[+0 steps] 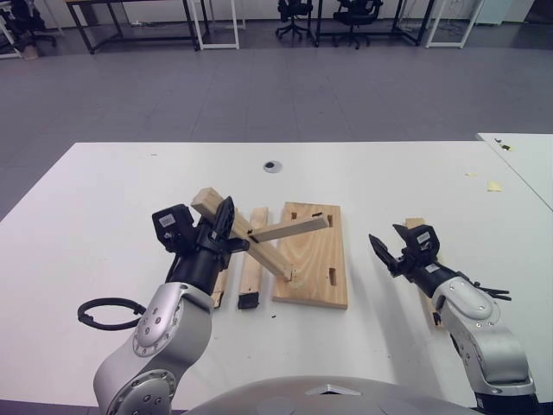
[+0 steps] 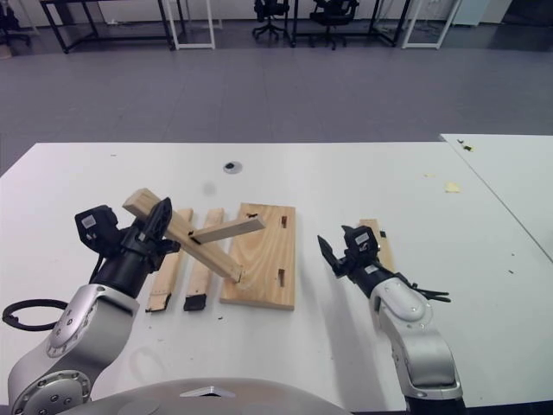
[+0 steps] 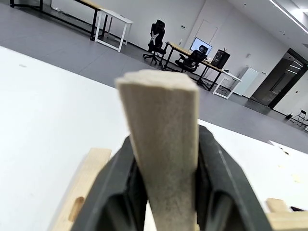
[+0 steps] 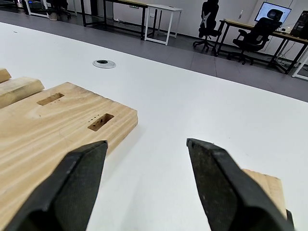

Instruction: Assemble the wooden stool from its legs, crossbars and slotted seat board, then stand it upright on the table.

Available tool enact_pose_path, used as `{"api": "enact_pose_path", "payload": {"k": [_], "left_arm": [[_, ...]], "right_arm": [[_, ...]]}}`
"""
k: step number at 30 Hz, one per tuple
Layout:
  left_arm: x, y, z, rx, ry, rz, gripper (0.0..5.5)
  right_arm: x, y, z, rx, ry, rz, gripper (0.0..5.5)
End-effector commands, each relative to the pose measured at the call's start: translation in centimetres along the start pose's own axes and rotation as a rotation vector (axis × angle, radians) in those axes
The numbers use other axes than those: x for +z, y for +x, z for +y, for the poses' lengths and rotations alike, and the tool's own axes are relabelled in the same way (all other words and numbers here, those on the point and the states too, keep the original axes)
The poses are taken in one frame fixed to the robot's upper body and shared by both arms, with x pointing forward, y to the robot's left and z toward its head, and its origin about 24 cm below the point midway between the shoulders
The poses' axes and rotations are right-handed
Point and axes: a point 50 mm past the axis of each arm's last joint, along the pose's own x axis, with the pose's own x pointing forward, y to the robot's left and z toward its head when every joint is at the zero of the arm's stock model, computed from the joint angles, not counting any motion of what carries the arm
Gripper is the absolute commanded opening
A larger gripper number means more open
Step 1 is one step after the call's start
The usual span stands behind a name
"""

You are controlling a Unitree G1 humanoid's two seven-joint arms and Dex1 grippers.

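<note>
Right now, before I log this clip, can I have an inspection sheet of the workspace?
Surface: white table, grey round port.
Job's things: pale wooden slotted seat board flat; wooden leg with crossbar slanted, lower end on board; two loose wooden bars beside it, third wooden bar by right pincer.
Clutter: small yellow scrap at right.
Pincers: left pincer shut on leg; right open, empty.
Cables: black cable loop near left arm.
Surroundings: grey floor, black office chairs.
</note>
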Motion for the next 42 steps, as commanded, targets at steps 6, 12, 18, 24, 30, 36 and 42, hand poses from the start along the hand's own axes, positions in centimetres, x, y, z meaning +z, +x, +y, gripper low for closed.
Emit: {"api": "enact_pose_path", "payload": {"k": [6, 12, 18, 24, 30, 36, 42], "left_arm": [[-3.9, -0.8, -3.4, -0.027, 0.271, 0.137, 1.02], [-8.9, -1.8, -2.8, -0.044, 0.386, 0.277, 1.02], [-9.3, -1.5, -3.3, -0.112, 0.377, 0.244, 1.02], [-4.2, -0.1, -3.7, -0.194, 0.330, -0.035, 1.02], [-0.2, 1.0, -4.3, -0.300, 0.228, -0.227, 2.21], [6.2, 2.2, -4.0, -0.472, 0.041, -0.438, 3.26], [9.0, 3.5, 3.9, -0.265, -0.061, -0.412, 3.78]], "right_arm": [[1.7, 0.0, 0.7, 0.082, -0.056, 0.018, 3.08], [1.6, 0.3, -0.6, 0.078, -0.086, 0.047, 3.08], [1.3, 0.8, -1.0, 0.066, -0.095, 0.048, 3.08], [0.4, 0.7, -0.5, 0.010, -0.055, 0.030, 3.08], [-0.5, 1.1, 0.6, 0.040, 0.000, 0.037, 3.08], [-1.6, -0.8, 2.6, 0.313, 0.045, 0.076, 3.08], [-1.3, -2.8, 4.2, 0.616, 0.100, 0.096, 3.08]]}}
